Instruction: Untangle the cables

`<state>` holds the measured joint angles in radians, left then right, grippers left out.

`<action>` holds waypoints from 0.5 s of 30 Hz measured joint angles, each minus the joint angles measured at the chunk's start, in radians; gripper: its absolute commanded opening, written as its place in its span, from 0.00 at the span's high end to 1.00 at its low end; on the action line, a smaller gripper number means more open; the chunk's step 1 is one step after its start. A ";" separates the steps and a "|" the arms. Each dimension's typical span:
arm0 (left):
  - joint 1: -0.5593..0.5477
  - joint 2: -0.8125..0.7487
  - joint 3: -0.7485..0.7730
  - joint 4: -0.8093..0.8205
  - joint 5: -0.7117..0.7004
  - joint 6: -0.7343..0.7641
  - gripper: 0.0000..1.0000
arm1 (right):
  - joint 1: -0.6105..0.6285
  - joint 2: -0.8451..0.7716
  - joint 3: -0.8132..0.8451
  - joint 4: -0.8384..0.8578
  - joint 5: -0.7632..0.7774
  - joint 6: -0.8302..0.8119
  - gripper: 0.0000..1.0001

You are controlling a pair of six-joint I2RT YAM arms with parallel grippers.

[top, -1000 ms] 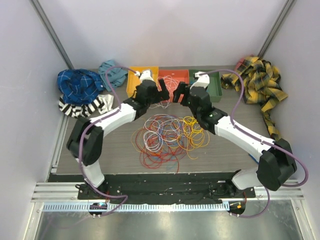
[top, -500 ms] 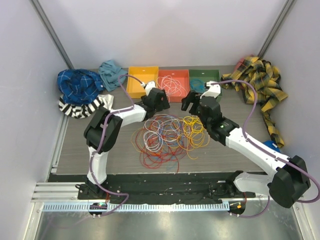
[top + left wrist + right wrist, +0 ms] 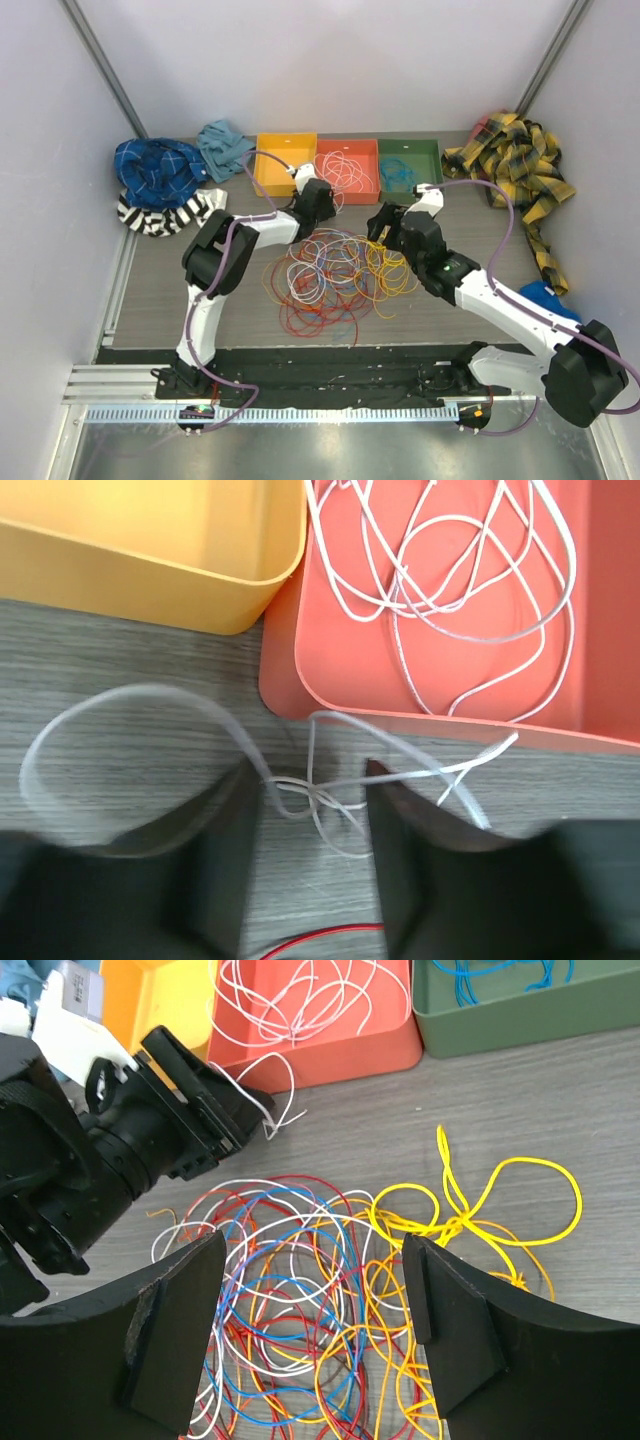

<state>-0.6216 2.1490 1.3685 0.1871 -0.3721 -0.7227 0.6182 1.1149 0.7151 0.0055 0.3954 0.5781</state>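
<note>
- Just before the front lip of the red tray (image 3: 420, 680), a white cable (image 3: 300, 798) lies knotted on the counter (image 3: 100, 645). The left hand (image 3: 312, 772) brackets that knot with its fingers spread and nothing pinched, probably lined up to nip the strand.
- Freed loops sit by colour: white in the red tray, blue in the green tray (image 3: 408, 163). The yellow tray (image 3: 150, 530) likely awaits the yellow cable (image 3: 480, 1210).
- The main tangle (image 3: 335, 275) lies mid-counter, between both arms.
- The left arm reaches far forward with its forearm low. The right arm bends over the tangle, and the right hand (image 3: 312, 1250) hovers spread wide, gripping nothing.
</note>
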 measured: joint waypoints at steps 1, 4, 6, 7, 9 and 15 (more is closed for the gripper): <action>0.000 0.000 0.000 0.002 -0.003 0.003 0.75 | 0.000 0.000 -0.003 0.000 -0.002 0.002 0.21; 0.000 -0.003 -0.014 0.020 -0.005 0.015 1.00 | 0.005 -0.001 -0.012 -0.003 -0.006 0.010 0.22; 0.000 -0.026 -0.054 0.027 -0.004 0.019 1.00 | 0.010 -0.002 -0.014 -0.007 -0.007 0.014 0.22; 0.000 -0.052 -0.094 0.035 -0.003 0.023 1.00 | 0.013 -0.004 -0.014 -0.008 -0.009 0.016 0.23; -0.002 -0.132 -0.188 0.032 -0.002 0.023 1.00 | 0.021 -0.007 -0.014 -0.007 -0.010 0.018 0.23; -0.008 -0.477 -0.359 -0.010 0.018 0.021 1.00 | 0.068 -0.019 -0.014 -0.011 -0.019 0.023 0.24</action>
<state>-0.6296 1.6722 1.0100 0.1776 -0.3538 -0.7013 0.6857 1.0962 0.7006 -0.0051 0.3767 0.6006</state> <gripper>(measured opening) 0.015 0.765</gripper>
